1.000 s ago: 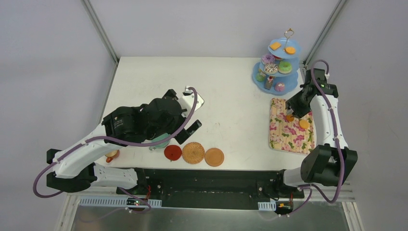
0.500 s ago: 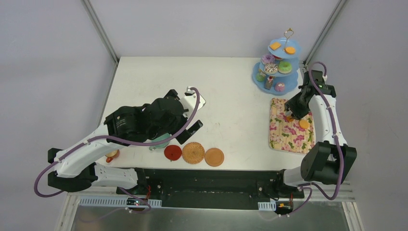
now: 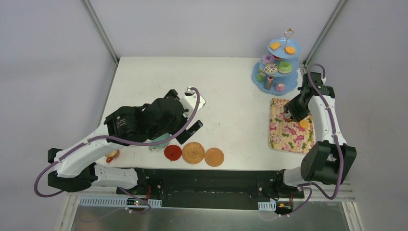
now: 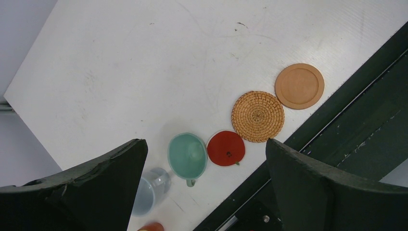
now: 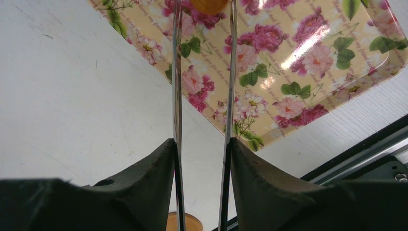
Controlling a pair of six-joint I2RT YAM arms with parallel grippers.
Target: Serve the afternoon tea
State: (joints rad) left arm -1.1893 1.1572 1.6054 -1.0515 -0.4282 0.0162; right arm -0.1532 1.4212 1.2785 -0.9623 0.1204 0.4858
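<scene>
Grips tongs (image 5: 176,72) in right fingers (image 5: 144,173) to pinch an orange biscuit (image 5: 208,5) above the floral tray (image 5: 298,62); holds left fingers (image 4: 96,183) wide apart over mint cup (image 4: 187,155), idle.

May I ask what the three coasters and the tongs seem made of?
The middle coaster: woven rattan or straw, coiled braid showing. The tan coaster: matte wood or cork, perhaps, raised rim. The red coaster: smooth; material unclear. The tongs: polished metal, thin mirror-bright blades.
</scene>
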